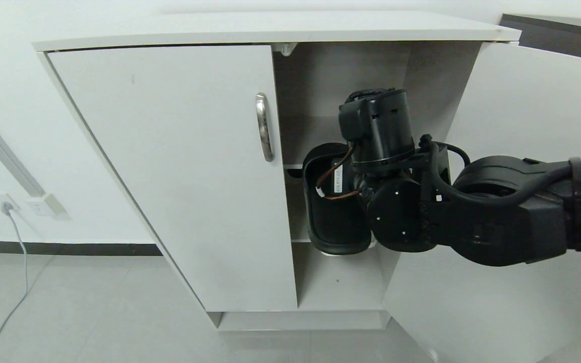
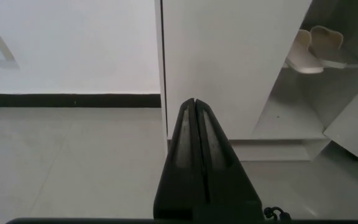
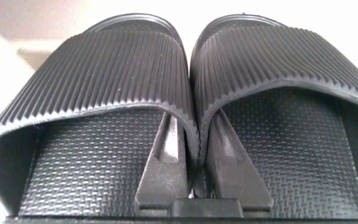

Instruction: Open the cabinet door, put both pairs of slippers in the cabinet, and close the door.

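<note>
Fingers (image 3: pixel 165 163) of the right gripper (image 3: pixel 195 140) pinch the adjoining walls of the black slippers (image 1: pixel 332 217), so the pair holds as one, at the open cabinet (image 1: pixel 270 27) mouth. Left gripper (image 2: pixel 194 149) fingers pressed together, empty. Beige slippers (image 2: pixel 316 45) already shelved inside.

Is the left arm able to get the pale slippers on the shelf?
Probably not: the left door blocks that side, and the right gripper holding the black slippers fills the opening.
</note>
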